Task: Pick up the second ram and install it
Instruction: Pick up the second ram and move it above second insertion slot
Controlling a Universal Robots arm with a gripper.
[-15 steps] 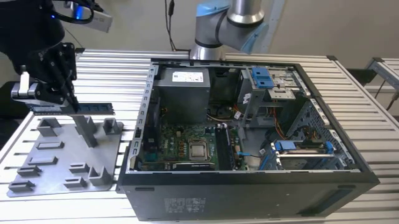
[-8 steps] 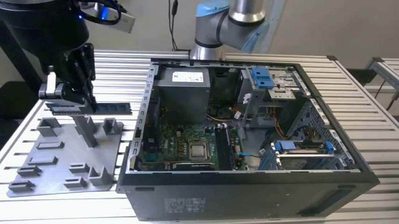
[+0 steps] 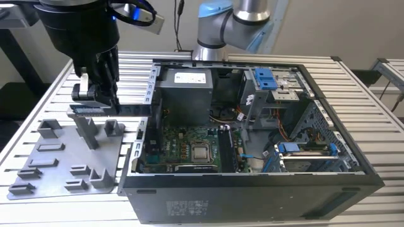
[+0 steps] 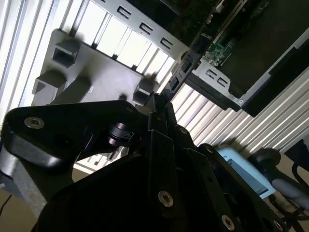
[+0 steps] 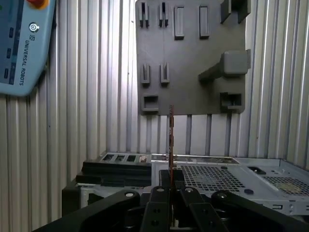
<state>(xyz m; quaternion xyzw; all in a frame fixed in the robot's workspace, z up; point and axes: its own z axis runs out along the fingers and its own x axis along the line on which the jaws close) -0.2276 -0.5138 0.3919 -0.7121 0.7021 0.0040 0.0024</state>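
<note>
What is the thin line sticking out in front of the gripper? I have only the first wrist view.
Observer: The memory stick, edge-on to you. In the exterior view the gripper holds it level near its middle.
Operator: Is it inside the computer already?
Observer: No. The exterior view shows it outside the case, above the grey holder plate, one end toward the case.

The gripper clamps the second ram, seen edge-on as a thin strip with one end reaching away from the grey holder plate toward the computer case on the slatted metal table, with a teach pendant lying apart from that plate.
</note>
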